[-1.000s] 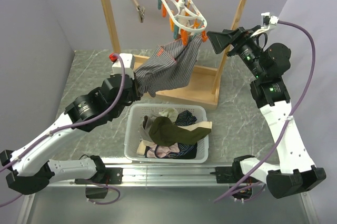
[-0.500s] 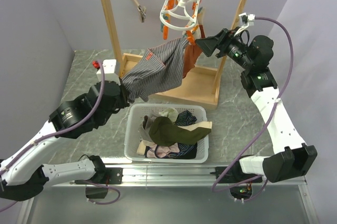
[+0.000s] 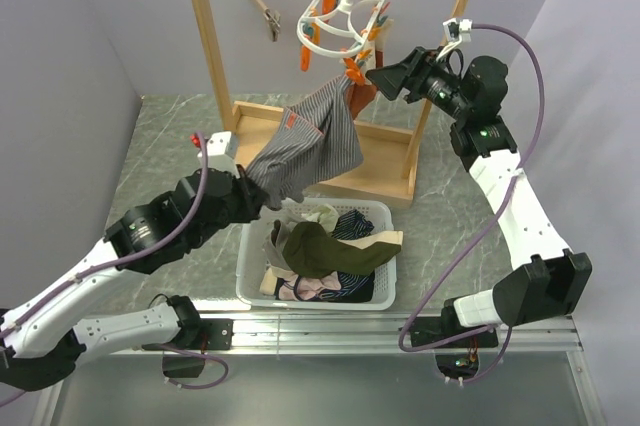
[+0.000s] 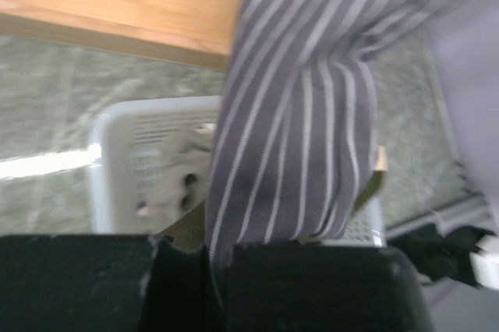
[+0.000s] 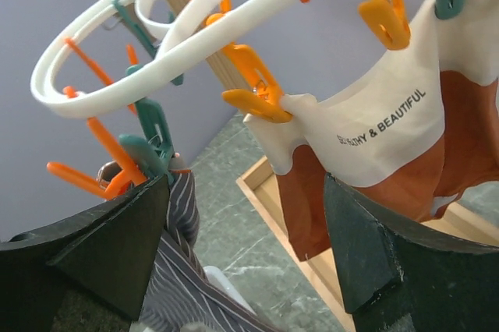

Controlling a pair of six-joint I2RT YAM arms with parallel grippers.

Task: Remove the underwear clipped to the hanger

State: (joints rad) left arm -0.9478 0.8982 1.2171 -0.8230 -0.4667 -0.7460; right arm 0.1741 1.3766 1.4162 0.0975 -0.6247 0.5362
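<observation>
The white ring hanger (image 3: 342,18) hangs by its hook from the wooden rail, with orange and teal pegs; it also shows in the right wrist view (image 5: 195,32). A grey pin-striped brief (image 3: 305,144) is still clipped by one corner to a peg and stretches down left. My left gripper (image 3: 250,196) is shut on its lower end (image 4: 288,153). A rust-orange brief with a cream printed band (image 5: 382,137) hangs from orange pegs. My right gripper (image 3: 385,76) is open beside the hanger, its fingers (image 5: 101,246) either side of the pegs.
A white basket (image 3: 250,281) below holds a dark olive brief (image 3: 325,251) and several other cloth pieces. The wooden rack (image 3: 205,36) with its base tray (image 3: 385,161) stands behind. A second clip hanger (image 3: 255,1) hangs at the rail's left.
My left gripper has drawn the striped brief down and toward the basket. My right gripper has moved left, closer to the hanger. The hanger still hangs tilted.
</observation>
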